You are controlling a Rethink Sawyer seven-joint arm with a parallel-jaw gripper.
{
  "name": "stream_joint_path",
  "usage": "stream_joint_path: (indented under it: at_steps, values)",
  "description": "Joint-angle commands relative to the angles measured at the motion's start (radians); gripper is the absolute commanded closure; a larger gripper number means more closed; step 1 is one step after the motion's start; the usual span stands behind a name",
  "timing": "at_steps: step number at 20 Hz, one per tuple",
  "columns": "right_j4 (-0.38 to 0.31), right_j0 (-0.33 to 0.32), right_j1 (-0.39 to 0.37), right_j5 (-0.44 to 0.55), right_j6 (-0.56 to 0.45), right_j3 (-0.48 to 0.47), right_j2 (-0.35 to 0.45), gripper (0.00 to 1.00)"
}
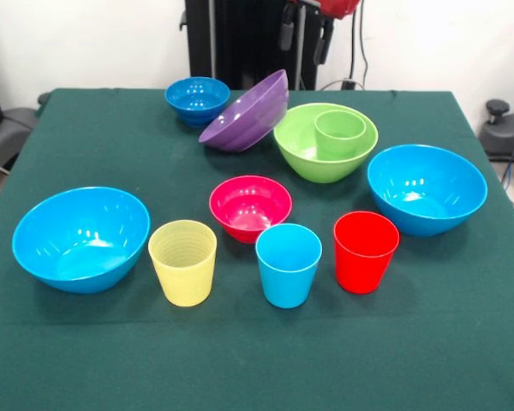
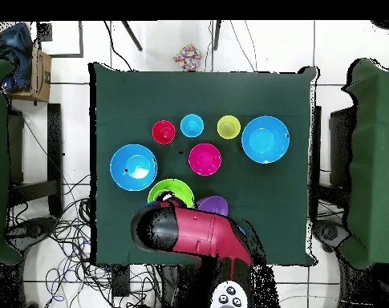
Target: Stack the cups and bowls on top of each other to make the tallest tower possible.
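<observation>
On the dark green tablecloth (image 1: 86,360) you have the tower's start: a smooth green plastic cup (image 1: 340,134) standing upright inside the large glossy lime-green bowl (image 1: 301,154). Up at the top edge of your front view hangs the gripper (image 1: 305,36), above and behind that bowl and well clear of it; you cannot tell how its fingers stand. Just beside the lime bowl, the wide purple bowl (image 1: 244,116) leans tilted, with the small dark blue bowl (image 1: 197,98) near it. One large light blue bowl (image 1: 426,188) sits near the lime bowl, the other large light blue bowl (image 1: 80,238) well apart. The small pink-red bowl (image 1: 249,206) sits mid-table, and in front stand the ribbed pale yellow cup (image 1: 182,262), light blue cup (image 1: 288,265) and red cup (image 1: 365,251).
</observation>
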Motion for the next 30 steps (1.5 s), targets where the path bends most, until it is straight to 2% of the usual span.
stream_joint_path:
  at_steps: [1, 7, 14, 21, 30]
  values:
    - [-0.048, 0.041, 0.003, 0.165, 0.031, -0.087, 0.03, 0.0]
    - [-0.059, 0.057, -0.01, 0.291, 0.026, -0.163, 0.016, 0.0]
    - [-0.051, 0.061, -0.006, 0.385, 0.041, -0.228, 0.018, 0.0]
    - [-0.047, 0.086, -0.021, 0.402, 0.073, -0.23, 0.016, 0.0]
    - [-0.042, 0.075, 0.038, 0.381, 0.067, -0.27, 0.033, 0.0]
